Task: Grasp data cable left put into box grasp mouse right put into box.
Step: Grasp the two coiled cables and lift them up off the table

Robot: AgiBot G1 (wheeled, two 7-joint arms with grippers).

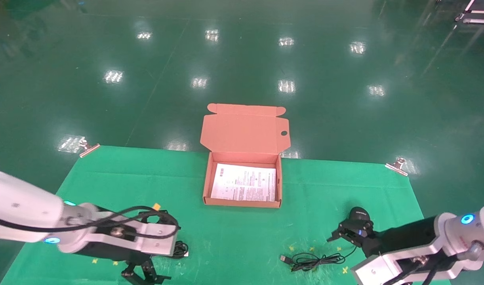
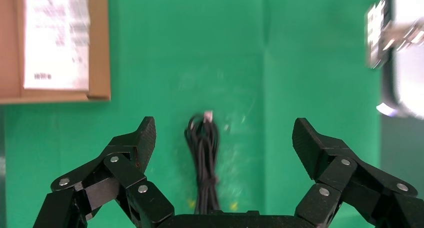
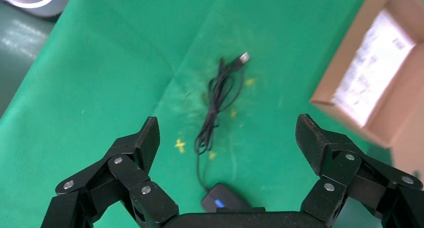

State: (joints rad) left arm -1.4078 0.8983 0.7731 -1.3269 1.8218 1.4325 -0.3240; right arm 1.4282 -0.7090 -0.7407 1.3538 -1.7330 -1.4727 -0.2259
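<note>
The left gripper (image 2: 223,138) hangs over the bundled data cable (image 2: 203,163), jaws wide open and empty. The right gripper (image 3: 227,138) hangs likewise over the mouse (image 3: 226,199). The box (image 1: 243,204) sits open on the counter (image 1: 147,178) between them.

We see a salmon-orange box (image 1: 245,136) with a white sheet (image 1: 244,183) of fine dark print lining its bottom. It sits on a bright green cloth (image 1: 107,178) flecked with small yellow marks nearer us than the box. The mouse (image 1: 359,217) is black, as is its cord (image 1: 315,261), and the bundled data cable (image 2: 204,158) is black too. Beyond the box, the floor (image 1: 242,59) is glossy dark green with white glints.
</note>
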